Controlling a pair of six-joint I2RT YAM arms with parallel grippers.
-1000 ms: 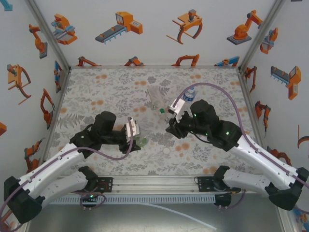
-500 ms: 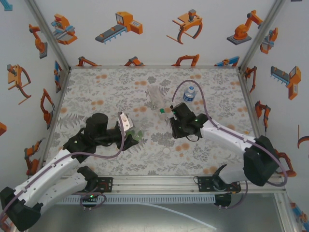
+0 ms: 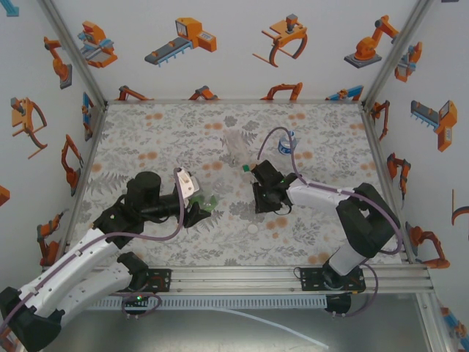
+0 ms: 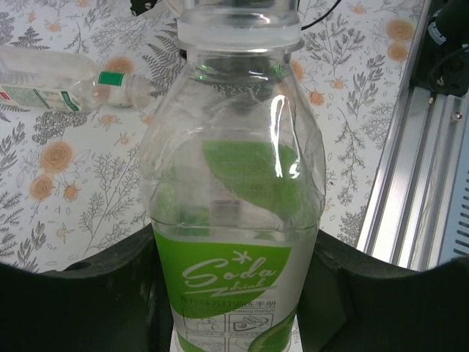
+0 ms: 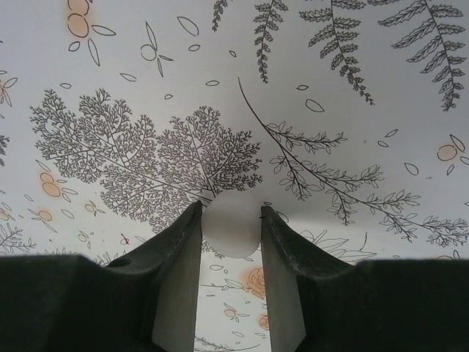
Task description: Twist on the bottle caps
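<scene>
Risk of cross-threading or dropping white cap, pinched merely at tip of right end effector, lower centre of frame. Left end effector clamped round green-label Soda bottle, mid-frame; smooth thin plastic, liable to rotate or buckle under twisting torque.
</scene>
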